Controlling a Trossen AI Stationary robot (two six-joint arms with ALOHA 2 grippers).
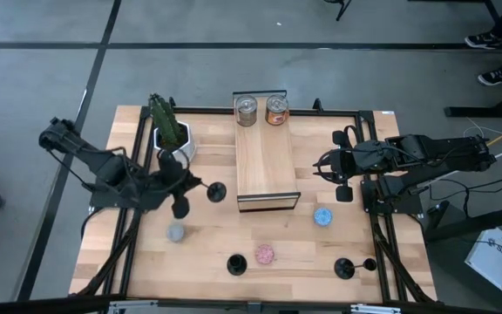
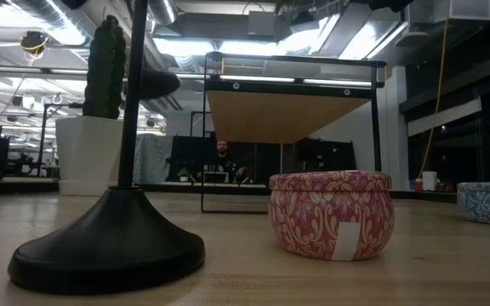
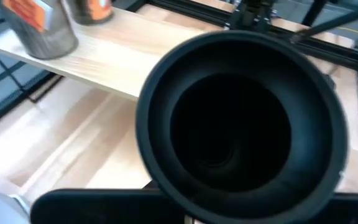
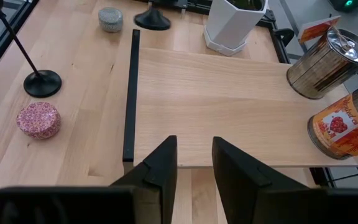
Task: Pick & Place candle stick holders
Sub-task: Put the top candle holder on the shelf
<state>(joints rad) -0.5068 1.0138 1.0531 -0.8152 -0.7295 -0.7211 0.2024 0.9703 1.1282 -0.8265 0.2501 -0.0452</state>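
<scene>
My left gripper is at the table's left, next to the white planter, shut on a black candle stick holder. The holder's round cup fills the left wrist view and its base shows just past the fingertips. Two more holders stand on their bases near the front edge. One of them is close in the low view. My right gripper hovers beside the wooden shelf's right edge, open, with nothing between its fingers. My left gripper is shut on the black holder, whose round base sits right in front of the fingers. The cup and the dark fingers hide the place of contact, so I cannot tell which part is pinched. The fingers come from the table's left, slanting down.
A raised wooden shelf stands mid-table with two metal cans at its far end. A white planter with a cactus is at the back left. Grey, pink and blue tins lie on the table.
</scene>
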